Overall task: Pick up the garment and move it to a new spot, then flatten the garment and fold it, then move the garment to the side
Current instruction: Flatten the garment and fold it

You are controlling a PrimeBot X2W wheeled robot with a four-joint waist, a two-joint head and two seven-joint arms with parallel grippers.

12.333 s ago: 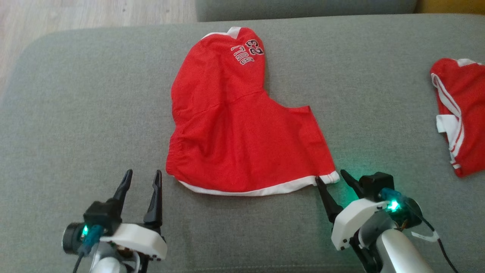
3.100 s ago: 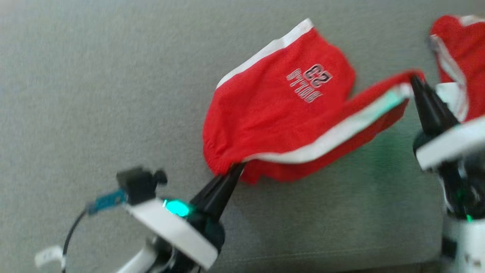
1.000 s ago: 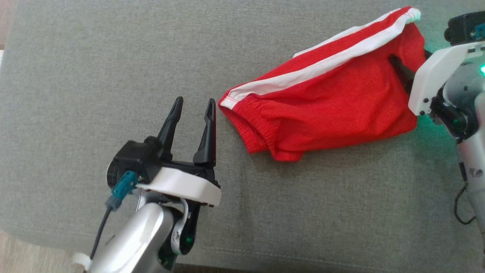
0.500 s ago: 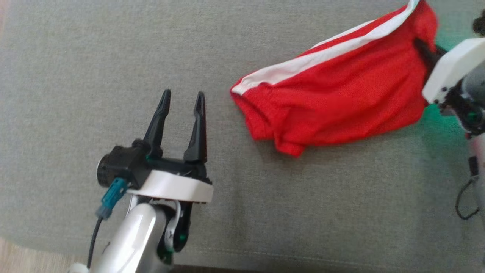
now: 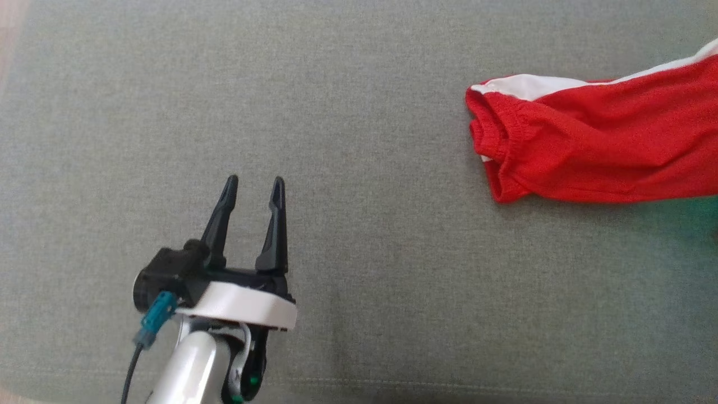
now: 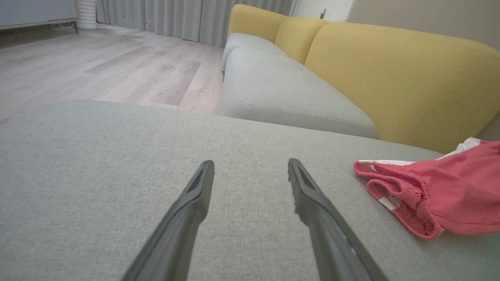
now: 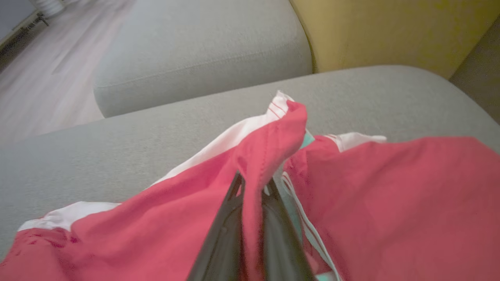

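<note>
the red fabric garment with a white stripe (image 5: 594,151) lies at the right of the grey sofa cushion (image 5: 359,112), one fold clenched in the right end effector (image 7: 254,181). the left end effector (image 5: 254,180) hovers released, well apart. likely the move-aside step; next, set it down and let go.

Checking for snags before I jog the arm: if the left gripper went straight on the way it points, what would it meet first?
The left gripper, open, would likely meet only the grey cushion ahead; depth is unclear. The red garment lies off to its right, out of line.
</note>
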